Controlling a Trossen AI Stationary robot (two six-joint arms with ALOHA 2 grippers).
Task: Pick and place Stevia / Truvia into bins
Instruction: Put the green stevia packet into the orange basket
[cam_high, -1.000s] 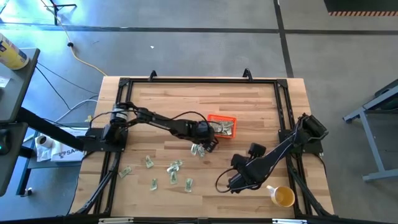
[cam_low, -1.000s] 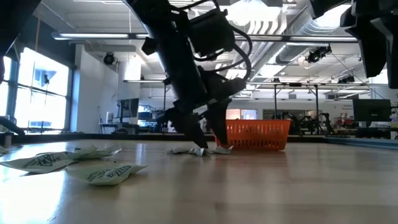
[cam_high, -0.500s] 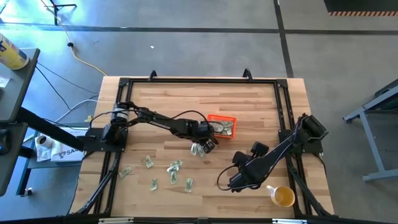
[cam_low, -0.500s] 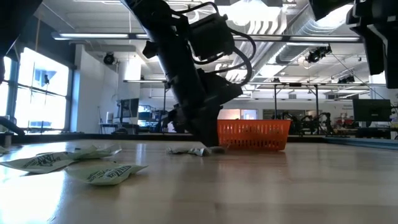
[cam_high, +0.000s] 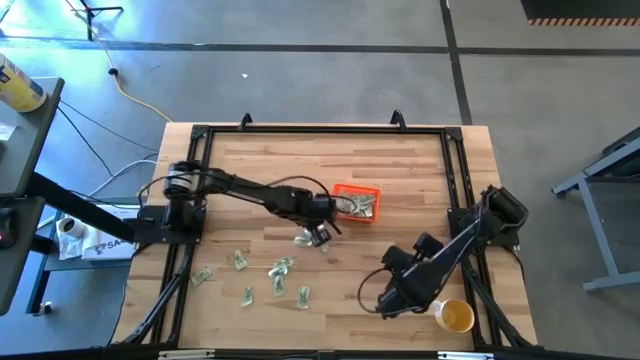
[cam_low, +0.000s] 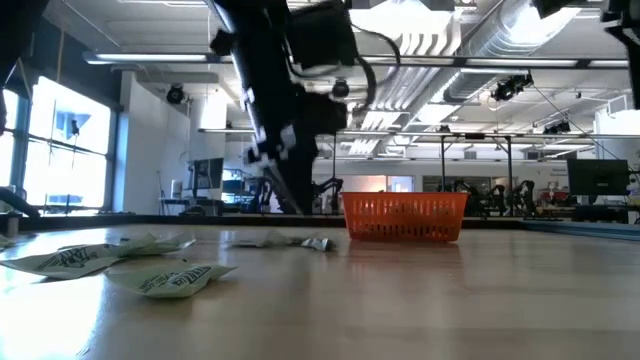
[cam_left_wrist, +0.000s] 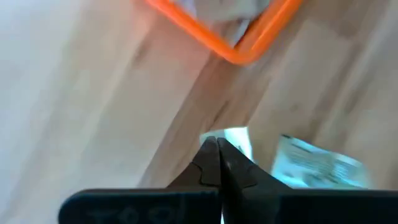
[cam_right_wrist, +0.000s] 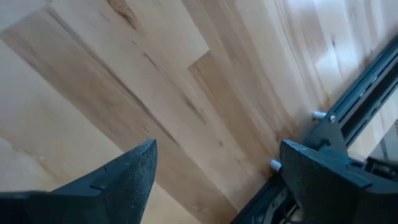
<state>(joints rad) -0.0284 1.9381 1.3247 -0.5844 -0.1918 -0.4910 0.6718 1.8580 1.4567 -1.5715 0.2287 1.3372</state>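
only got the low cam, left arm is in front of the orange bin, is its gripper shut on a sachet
Observer: The left gripper is shut. A sachet lies right at its tips, but I cannot tell whether it is pinched.
Operator: anything in the bin yet
Observer: Yes. The high view shows several sachets in the bin, inside the orange bin.
Operator: where is the right arm
Observer: The right gripper is open over bare wood, beside the yellow cup.
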